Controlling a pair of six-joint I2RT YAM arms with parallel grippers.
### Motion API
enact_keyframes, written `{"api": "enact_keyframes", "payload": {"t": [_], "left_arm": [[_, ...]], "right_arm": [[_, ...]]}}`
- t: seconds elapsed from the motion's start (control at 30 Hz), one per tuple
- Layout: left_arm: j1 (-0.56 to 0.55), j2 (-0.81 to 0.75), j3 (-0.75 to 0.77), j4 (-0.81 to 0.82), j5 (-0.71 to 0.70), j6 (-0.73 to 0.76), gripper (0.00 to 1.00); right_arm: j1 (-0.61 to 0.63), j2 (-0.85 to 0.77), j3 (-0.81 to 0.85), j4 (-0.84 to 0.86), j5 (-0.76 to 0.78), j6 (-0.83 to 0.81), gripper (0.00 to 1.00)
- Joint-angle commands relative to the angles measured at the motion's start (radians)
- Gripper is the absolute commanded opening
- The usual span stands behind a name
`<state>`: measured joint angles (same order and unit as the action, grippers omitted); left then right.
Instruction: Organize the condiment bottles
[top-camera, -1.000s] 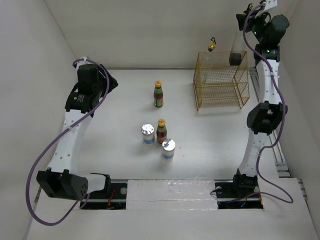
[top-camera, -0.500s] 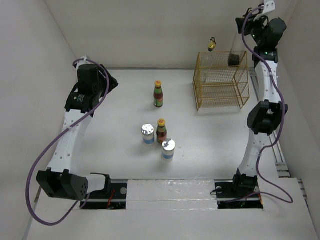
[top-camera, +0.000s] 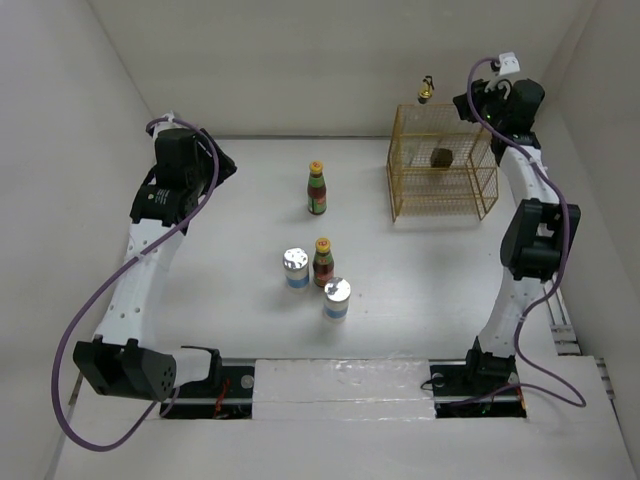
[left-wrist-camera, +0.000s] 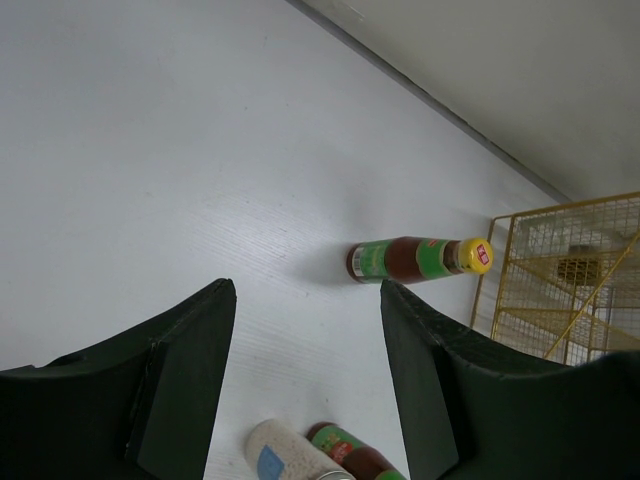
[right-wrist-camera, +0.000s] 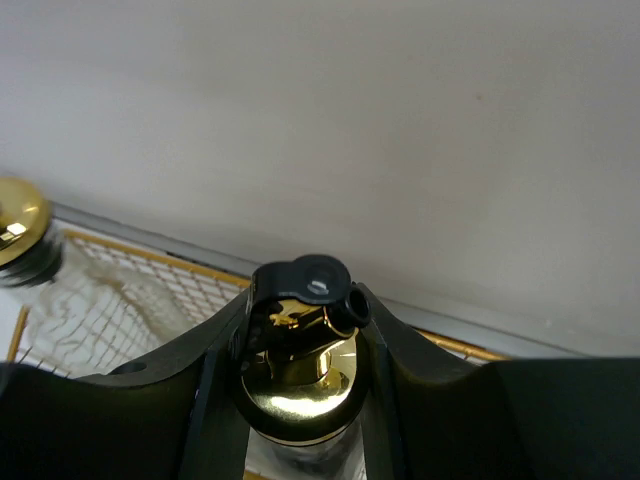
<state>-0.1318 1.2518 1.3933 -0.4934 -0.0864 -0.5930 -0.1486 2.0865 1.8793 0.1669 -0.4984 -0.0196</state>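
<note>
At the far right corner of the table (top-camera: 230, 250), the right pincer (right-wrist-camera: 300, 310) is squeezing the gold top of a tall glass bottle (right-wrist-camera: 298, 390), with one black finger on each side of it. The wire mesh of the yellow rack (top-camera: 440, 190) is showing just behind and under this bottle. I cannot tell if the bottle is resting on the rack or hanging over it. The second glass bottle (top-camera: 426, 91) is poking its gold top up at the back edge of the rack, near the first one. On the left side, the left pincer (left-wrist-camera: 305, 300) is hanging over the table with its fingers spread wide and nothing between them. Well to the right of it, the far sauce bottle (top-camera: 317, 190) is standing alone, well apart from the rack. Closer to the arms, the near sauce bottle (top-camera: 323, 262) is standing between two white jars. The left jar (top-camera: 296, 268) is sitting just beside it, and the right jar (top-camera: 337, 298) is sitting just in front of it, to the right.
</note>
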Motion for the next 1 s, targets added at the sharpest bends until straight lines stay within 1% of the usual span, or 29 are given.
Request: {"api": "enact_keyframes", "payload": {"t": [0.0,0.03,0.1,0.17,0.2,0.23,0.3,0.33,0.4,0.5,0.57,0.6,0.63,0.67,0.7,0.73,0.77,0.8,0.83,0.87,0.9,0.93,0.97], "left_arm": [[-0.003,-0.011,-0.010,0.029,0.004,-0.008,0.55],[-0.003,-0.011,-0.019,0.029,0.004,-0.008,0.55],[-0.003,-0.020,-0.019,0.029,0.004,-0.008,0.55],[-0.003,-0.029,-0.028,0.029,0.004,-0.008,0.55],[-0.003,-0.029,-0.037,0.038,0.013,-0.008,0.55],[-0.003,-0.029,-0.037,0.038,0.013,-0.008,0.55],[-0.003,-0.029,-0.048,0.038,0.013,-0.008,0.55],[-0.003,-0.038,-0.048,0.038,0.013,-0.008,0.55],[-0.003,-0.038,-0.048,0.049,0.013,-0.018,0.55],[-0.003,-0.038,-0.057,0.059,0.024,-0.018,0.55],[-0.003,-0.038,-0.057,0.070,0.033,-0.018,0.55],[-0.003,-0.038,-0.057,0.070,0.033,-0.018,0.54],[-0.003,-0.038,-0.057,0.079,0.033,-0.018,0.52],[-0.003,-0.038,-0.057,0.079,0.042,-0.018,0.50],[-0.003,-0.029,-0.057,0.079,0.042,-0.018,0.45],[-0.003,-0.029,-0.057,0.079,0.042,-0.018,0.37],[-0.003,-0.019,-0.057,0.088,0.042,-0.018,0.23],[-0.003,-0.018,-0.047,0.088,0.042,-0.005,0.19],[-0.003,-0.009,-0.037,0.088,0.054,0.004,0.15],[-0.003,0.001,-0.037,0.088,0.054,0.004,0.15],[-0.003,0.001,-0.037,0.088,0.065,0.004,0.13],[-0.003,0.011,-0.037,0.088,0.082,0.004,0.13],[-0.003,0.011,-0.037,0.088,0.091,0.004,0.13]], "right_arm": [[0.000,-0.125,-0.032,0.094,0.015,0.000,0.00],[0.000,-0.134,-0.061,0.094,0.015,0.000,0.00],[0.000,-0.144,-0.074,0.074,0.024,0.000,0.11],[0.000,-0.144,-0.086,0.050,0.024,-0.009,0.30],[0.000,-0.144,-0.086,0.036,0.024,-0.009,0.61],[0.000,-0.154,-0.069,0.005,0.024,-0.009,0.73],[0.000,-0.154,-0.028,-0.036,0.034,-0.022,0.89],[0.009,-0.154,-0.011,-0.076,0.052,-0.034,0.95],[0.020,-0.174,0.041,-0.119,0.075,-0.052,1.00],[0.030,-0.204,0.081,-0.190,0.139,-0.077,1.00],[0.052,-0.261,0.081,-0.216,0.202,-0.104,1.00],[0.081,-0.288,0.058,-0.216,0.224,-0.105,0.92],[0.101,-0.351,-0.006,-0.216,0.234,-0.115,0.80],[0.125,-0.383,-0.047,-0.216,0.273,-0.115,0.33],[0.194,-0.417,-0.095,-0.216,0.299,-0.115,0.15],[0.234,-0.477,-0.199,-0.216,0.317,-0.135,0.05],[0.277,-0.502,-0.250,-0.202,0.328,-0.135,0.00],[0.323,-0.522,-0.300,-0.189,0.348,-0.146,0.00],[0.413,-0.548,-0.384,-0.188,0.348,-0.146,0.02],[0.455,-0.548,-0.422,-0.176,0.348,-0.146,0.02],[0.490,-0.548,-0.448,-0.167,0.348,-0.146,0.22],[0.550,-0.548,-0.468,-0.167,0.313,-0.146,0.37],[0.575,-0.525,-0.479,-0.167,0.299,-0.146,0.50]]}}
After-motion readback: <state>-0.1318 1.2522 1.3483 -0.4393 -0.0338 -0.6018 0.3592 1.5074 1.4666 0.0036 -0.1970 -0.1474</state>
